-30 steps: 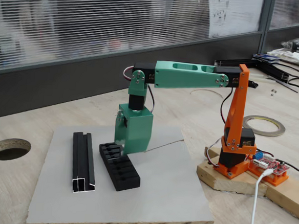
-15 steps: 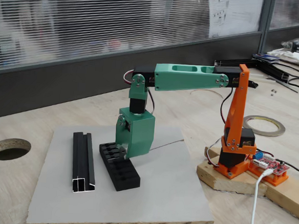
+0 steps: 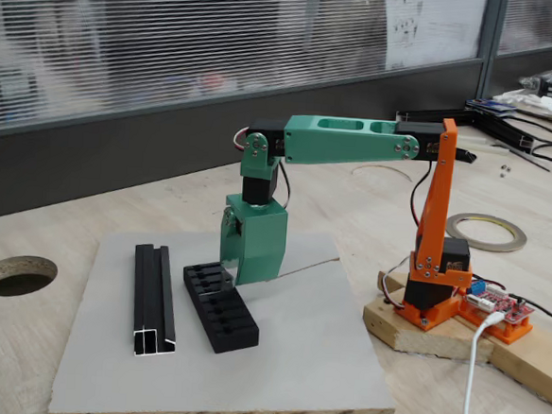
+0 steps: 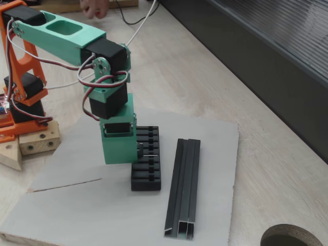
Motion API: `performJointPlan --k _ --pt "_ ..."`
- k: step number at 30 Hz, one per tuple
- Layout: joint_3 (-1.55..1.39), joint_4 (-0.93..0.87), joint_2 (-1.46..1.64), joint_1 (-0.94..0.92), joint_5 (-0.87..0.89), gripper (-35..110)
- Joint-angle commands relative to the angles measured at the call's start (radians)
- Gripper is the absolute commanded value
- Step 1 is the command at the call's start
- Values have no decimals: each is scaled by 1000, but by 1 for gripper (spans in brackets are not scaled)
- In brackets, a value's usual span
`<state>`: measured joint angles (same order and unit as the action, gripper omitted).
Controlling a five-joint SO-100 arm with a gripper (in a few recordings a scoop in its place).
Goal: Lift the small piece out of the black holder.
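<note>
The black holder (image 3: 220, 307) (image 4: 146, 160), a ribbed block, lies on the grey board (image 3: 294, 360). My green gripper (image 3: 235, 278) (image 4: 139, 151) points straight down over the holder's far end, just above its slots. In a fixed view a thin grey sliver, the small piece (image 4: 149, 153), sticks out sideways from the dark fingertips above the holder's top. The jaws are about half open, though the green body hides most of them. From the other fixed view the piece is too small to make out.
A longer black U-channel rail (image 3: 154, 298) (image 4: 184, 187) lies beside the holder. The arm's orange base (image 3: 432, 284) stands on a wooden block at the board's edge. A tape roll (image 3: 487, 231) and a round hole in the table (image 3: 15, 274) lie further off. A person's hand (image 4: 95, 7) is at the top edge.
The gripper dipped onto the holder's far end half a second ago. It has now moved up a little and shifted slightly right.
</note>
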<state>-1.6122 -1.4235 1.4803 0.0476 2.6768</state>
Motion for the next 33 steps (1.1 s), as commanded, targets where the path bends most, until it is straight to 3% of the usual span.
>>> performJointPlan --k 1,33 --pt "9 -6 18 14 8 38" --pt "11 -6 18 71 8 38"
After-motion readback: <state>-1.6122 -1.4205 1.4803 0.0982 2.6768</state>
